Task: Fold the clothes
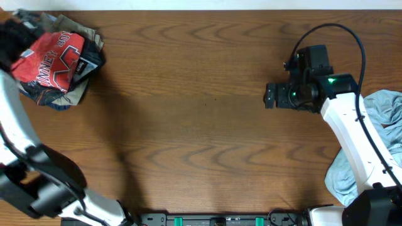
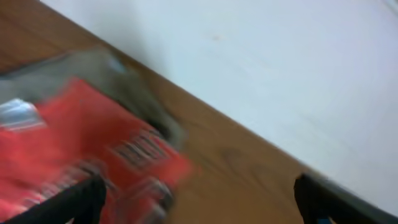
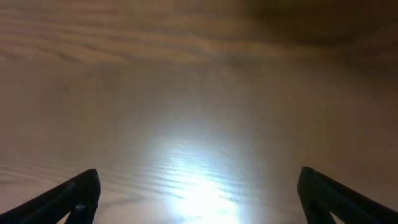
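Note:
The coral-red T-shirt point(image 1: 53, 59) with grey-white lettering lies bunched on top of a pile of grey and dark garments at the table's far left corner. My left gripper point(image 1: 17, 39) is at the pile's left edge. In the blurred left wrist view the red shirt point(image 2: 68, 143) lies under and ahead of the open, empty left jaws point(image 2: 199, 196). A pale blue-grey garment point(image 1: 391, 116) lies crumpled at the right edge, partly hidden by my right arm. My right gripper point(image 1: 270, 96) hovers over bare wood to its left, open and empty point(image 3: 199, 190).
The wooden table point(image 1: 188, 119) spans the whole view. The grey garment point(image 2: 118, 74) under the red shirt reaches close to the table's far edge, with a white wall point(image 2: 280, 62) behind it. The arm bases stand at the front edge.

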